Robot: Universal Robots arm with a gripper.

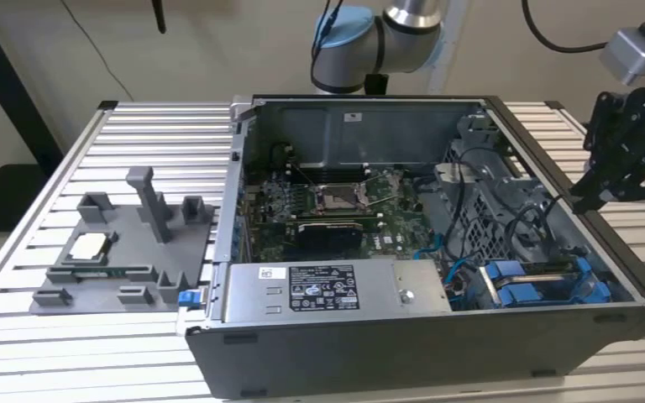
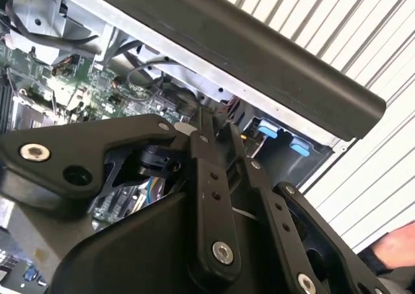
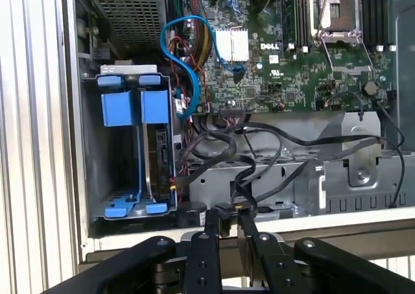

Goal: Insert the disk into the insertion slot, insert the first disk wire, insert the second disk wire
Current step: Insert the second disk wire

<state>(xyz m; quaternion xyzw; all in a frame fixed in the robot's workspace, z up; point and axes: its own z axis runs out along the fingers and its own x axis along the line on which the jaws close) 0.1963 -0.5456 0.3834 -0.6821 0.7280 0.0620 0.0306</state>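
At right edge of the exterior view, gripper (image 1: 588, 200) hovers above case wall (image 1: 574, 220), fingers (image 3: 213, 226) nearly together and empty; disk (image 3: 160, 152) sits in blue-railed slot (image 3: 133, 151), centre-left of the first wrist view.

The open-topped computer case (image 1: 435, 252) leaves its interior reachable from above, with the gripper (image 1: 591, 200) poised at the rim on the exterior view's right. Black cables (image 3: 240, 151) sprawl beside the insertion slot (image 3: 133, 158); a blue cable (image 3: 185, 60) loops beside its mouth. The power-supply box (image 1: 328, 290) stands close by the slot.
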